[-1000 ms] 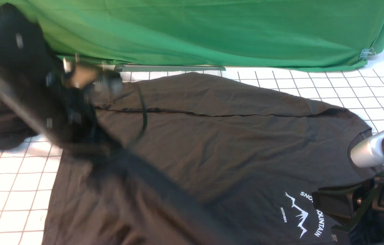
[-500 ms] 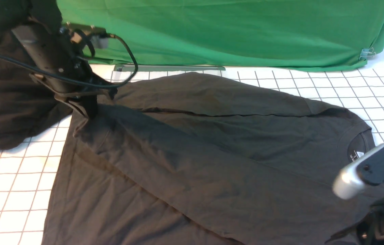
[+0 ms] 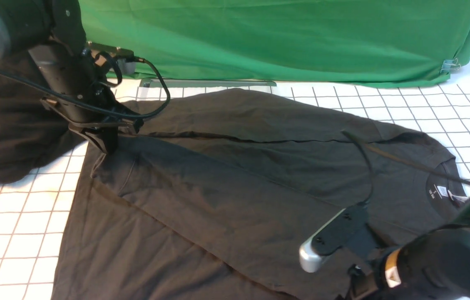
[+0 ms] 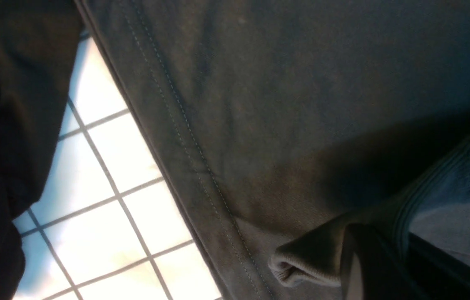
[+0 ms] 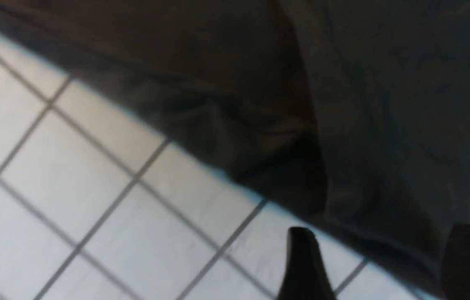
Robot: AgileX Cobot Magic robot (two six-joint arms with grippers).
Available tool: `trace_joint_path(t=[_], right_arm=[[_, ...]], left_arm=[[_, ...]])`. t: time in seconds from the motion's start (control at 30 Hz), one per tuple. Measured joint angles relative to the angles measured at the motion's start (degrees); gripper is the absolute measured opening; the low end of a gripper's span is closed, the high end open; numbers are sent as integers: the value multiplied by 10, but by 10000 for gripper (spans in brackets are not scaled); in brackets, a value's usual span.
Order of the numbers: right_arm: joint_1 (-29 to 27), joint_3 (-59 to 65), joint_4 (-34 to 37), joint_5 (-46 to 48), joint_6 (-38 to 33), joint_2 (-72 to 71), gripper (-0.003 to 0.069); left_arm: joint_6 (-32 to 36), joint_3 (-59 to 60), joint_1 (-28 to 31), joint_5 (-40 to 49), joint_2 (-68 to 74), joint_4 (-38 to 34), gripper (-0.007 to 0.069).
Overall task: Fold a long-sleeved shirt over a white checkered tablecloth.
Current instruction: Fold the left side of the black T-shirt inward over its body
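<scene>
Across the whole table spreads the white checkered tablecloth (image 3: 426, 108), with a green cloth (image 3: 259, 37) hanging behind its far edge. On it the long-sleeved shirt (image 3: 259, 179) lies flat, collar toward my right, one sleeve laid slantwise over its body. A black heap of cloth (image 3: 6, 137) sits at my far left. My left gripper (image 3: 106, 146) is clamped on the sleeve's ribbed cuff (image 4: 447, 179) near the hem. My right gripper (image 5: 384, 233) is released, jaws apart at an edge of the shirt. The neck label (image 3: 441, 190) shows inside the collar.
</scene>
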Motion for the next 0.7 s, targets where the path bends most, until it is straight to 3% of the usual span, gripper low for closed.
trace_joint_path(t=[0.2,0.3,0.37,0.7], right_arm=[[0,0,-11,-45,0,49,336],[0,0,-14,-33,-1,49,108],[4,0,-16,-12,0,39,48],[87,12,-19,79,72,-58,38]], left_arm=[[0,0,0,0,0,0,10],[0,0,0,0,0,0,10],[0,0,0,4,0,0,10],[5,0,0,56,0,-7,10]])
